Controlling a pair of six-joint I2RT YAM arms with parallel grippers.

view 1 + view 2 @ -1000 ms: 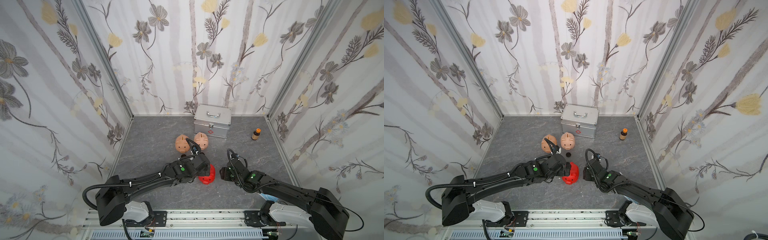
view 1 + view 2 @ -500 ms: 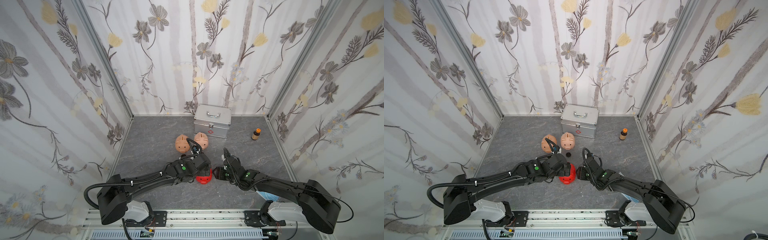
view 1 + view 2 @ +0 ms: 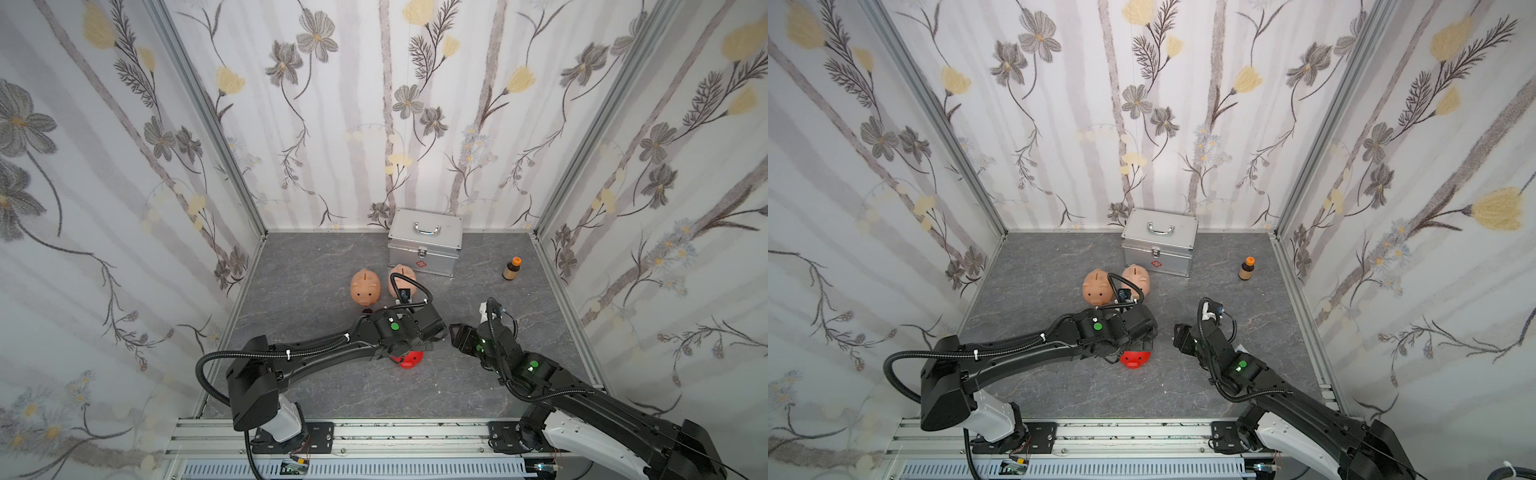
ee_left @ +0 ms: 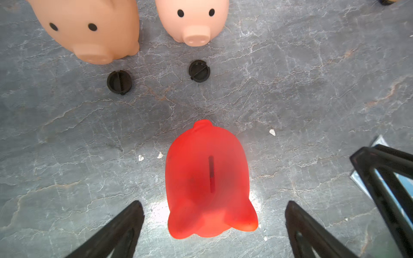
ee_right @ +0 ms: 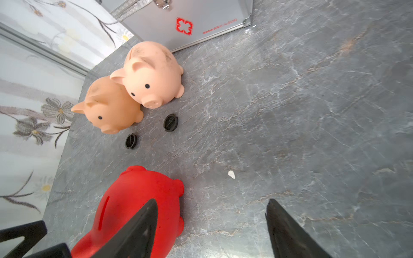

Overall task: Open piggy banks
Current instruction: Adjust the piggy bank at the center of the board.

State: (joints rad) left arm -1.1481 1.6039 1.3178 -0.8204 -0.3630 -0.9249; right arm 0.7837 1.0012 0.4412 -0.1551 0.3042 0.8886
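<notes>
1. Two of the three piggy banks look done: the darker peach pig (image 4: 89,29) and the paler peach pig (image 4: 193,20) stand side by side just in front of the silver case (image 3: 426,249). A loose black plug (image 4: 119,82) lies on the desk (image 4: 312,89) before one snout, and a second plug (image 4: 199,71) before the other.
2. Whether their bellies are really open is hidden, since both pigs stand on their feet. Two plugs out is my ground for counting them as opened.
3. One bank is left: the red pig (image 4: 207,178). It stands upright near the front middle of the desk, coin slot up, rear end towards the peach pair.
4. No third plug shows anywhere, so I judge the red pig's plug is still seated underneath, out of sight.
5. The left hand (image 4: 213,203) hangs over the red pig with its fingers spread wide, one on each side and neither touching it. Nothing is held.
6. The right hand (image 5: 212,201) is also spread, with only bare desk between its fingers. It sits just beside the red pig, and both top views show a gap between them.
7. Remaining work, as I read it: grasp the red pig, turn it to expose the belly, and pull the plug.
8. The brown bottle (image 3: 512,269) stands well apart and plays no part.
</notes>
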